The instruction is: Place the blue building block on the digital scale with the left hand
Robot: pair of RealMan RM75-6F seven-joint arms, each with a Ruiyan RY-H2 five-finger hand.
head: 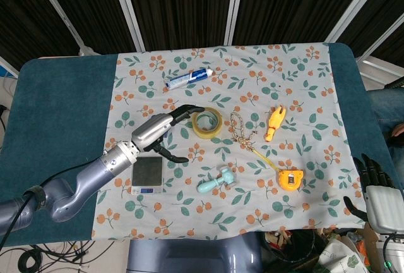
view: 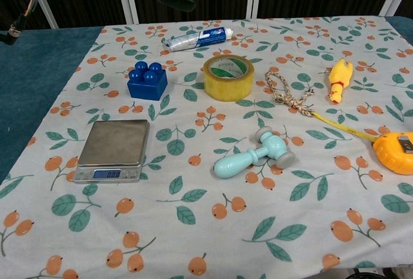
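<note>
Left hand point(head: 165, 132) empty, fingers spread, above blue building block point(view: 147, 81); digital scale point(view: 113, 150) just nearer, bare. Right hand point(head: 380, 192) low right, fingers apart.

Glossy plastic blue block point(view: 148, 82), brushed metal scale point(view: 111, 149), matt printed cloth point(view: 271, 227)

Bright, even overhead light, soft shadows, both views sharp, backdrop dark behind the table.

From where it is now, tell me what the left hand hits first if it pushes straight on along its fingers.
Probably nothing: the left hand points level, well above the tape roll. The hand hovers above the block, so it may pass over.
</note>
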